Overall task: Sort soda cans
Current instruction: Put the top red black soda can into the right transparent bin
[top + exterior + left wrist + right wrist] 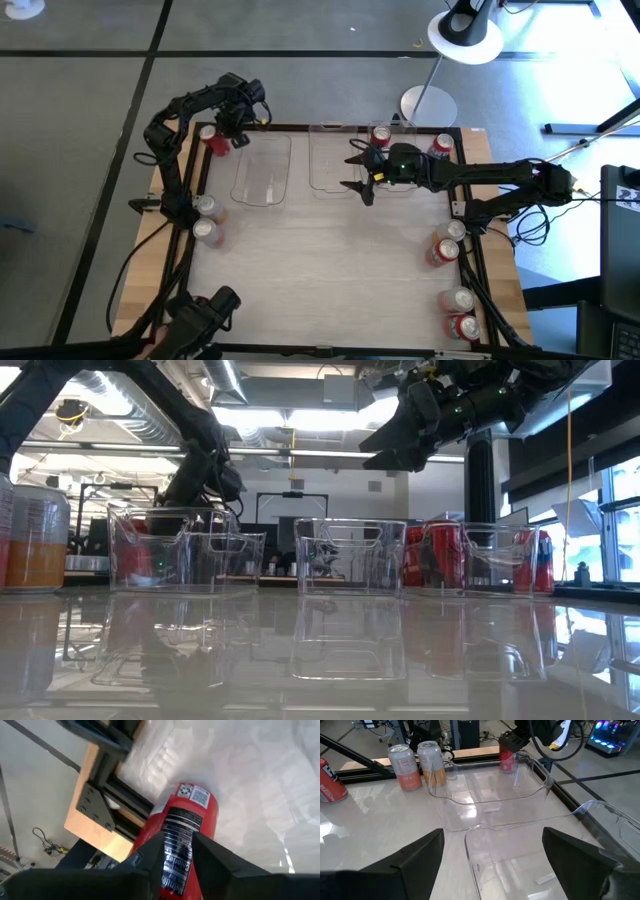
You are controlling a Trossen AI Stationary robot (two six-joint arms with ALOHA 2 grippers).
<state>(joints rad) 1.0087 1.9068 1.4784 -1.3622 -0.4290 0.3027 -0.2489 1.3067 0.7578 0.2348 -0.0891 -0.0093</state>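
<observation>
My left gripper (224,132) is at the table's far left corner, part open at a red soda can (214,141), just left of the left clear bin (262,170). My right gripper (356,173) hangs open in the air above the middle bin (333,160), touching nothing; in its wrist view the fingers (420,852) spread over that bin's rim. One red can (381,135) stands in the right bin (400,152). Two silver cans (206,218) stand at the left edge. More red and silver cans (447,243) stand along the right edge. My left gripper does not hold the red can; the gap between the two fingers (217,857) is narrower than the can. The fingers come down at it from above, slanting. Seen from the right wrist, the can (506,760) is about upright beside the bin; whether its base rests on the table I cannot tell.
Three clear plastic bins stand in a row at the table's far side. A red can (441,147) stands at the far right corner, two more cans (460,312) at the near right. A black frame rail (185,215) runs along the table's sides. The near middle of the table is bare.
</observation>
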